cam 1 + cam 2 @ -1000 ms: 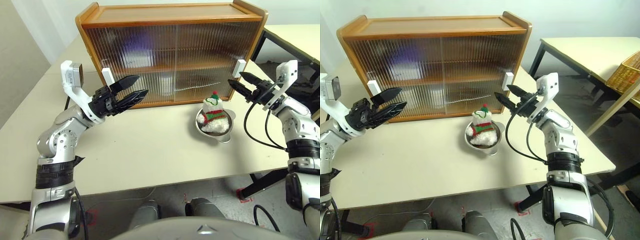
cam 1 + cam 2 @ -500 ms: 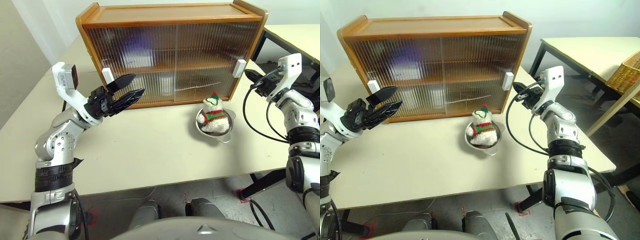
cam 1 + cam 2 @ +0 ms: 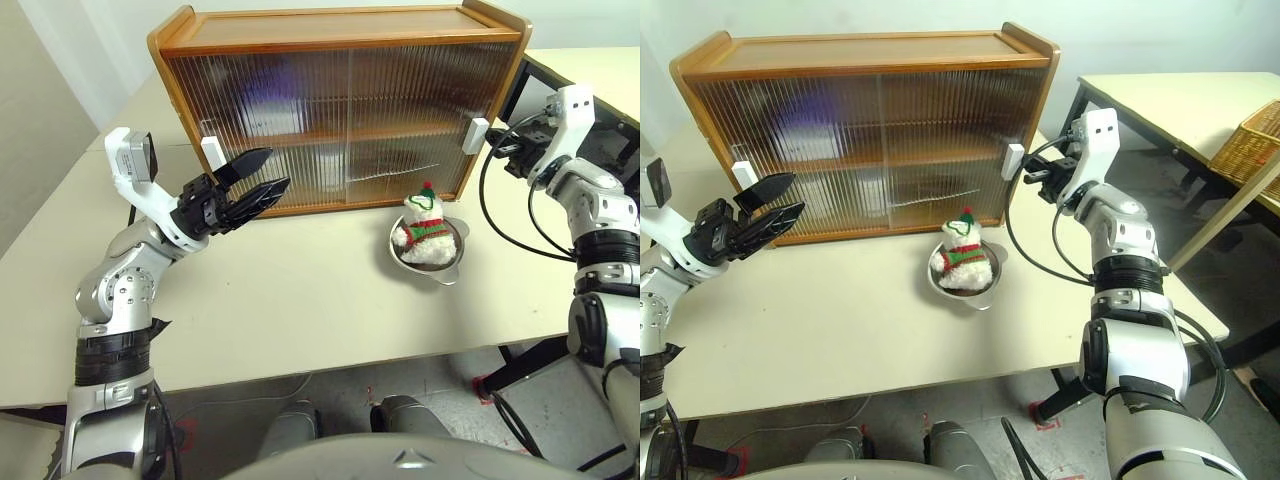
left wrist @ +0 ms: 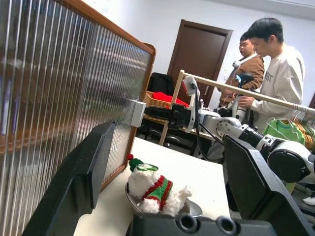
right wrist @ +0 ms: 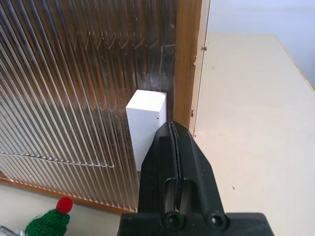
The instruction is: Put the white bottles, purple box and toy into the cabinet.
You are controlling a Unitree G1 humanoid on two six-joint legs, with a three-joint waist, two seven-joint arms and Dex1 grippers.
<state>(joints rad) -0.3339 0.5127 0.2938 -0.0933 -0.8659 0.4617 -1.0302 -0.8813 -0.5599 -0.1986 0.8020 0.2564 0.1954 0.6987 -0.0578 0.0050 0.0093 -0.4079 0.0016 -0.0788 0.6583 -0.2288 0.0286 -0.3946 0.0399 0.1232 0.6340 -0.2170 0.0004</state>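
Cream tabletop [image 3: 300, 300] is seen across the head views, with the wooden cabinet [image 3: 340, 40] parked at 12 o'clock, both ribbed sliding doors pulled closed. Blurry purple and white shapes are glimpsed behind the ribs, too vague to name. The snowman toy [image 3: 424, 222] is sat in a steel bowl [image 3: 448, 262] at about 4 o'clock from the cabinet's middle, just in front of its right half. The left gripper [image 3: 262, 184] is held at 9 o'clock, fingers spread wide with nothing between them, close to the left white handle [image 3: 211, 153]. The right gripper [image 3: 1032, 175] is raised at 3 o'clock, pinched together on nothing, right beside the right white handle [image 3: 1013, 160].

From the left wrist view, the toy and bowl are framed between the gaping fingers, and two people [image 4: 268, 69] are seen standing behind.

From the right wrist view, the closed fingers [image 5: 170, 147] are lined up just beside the handle.
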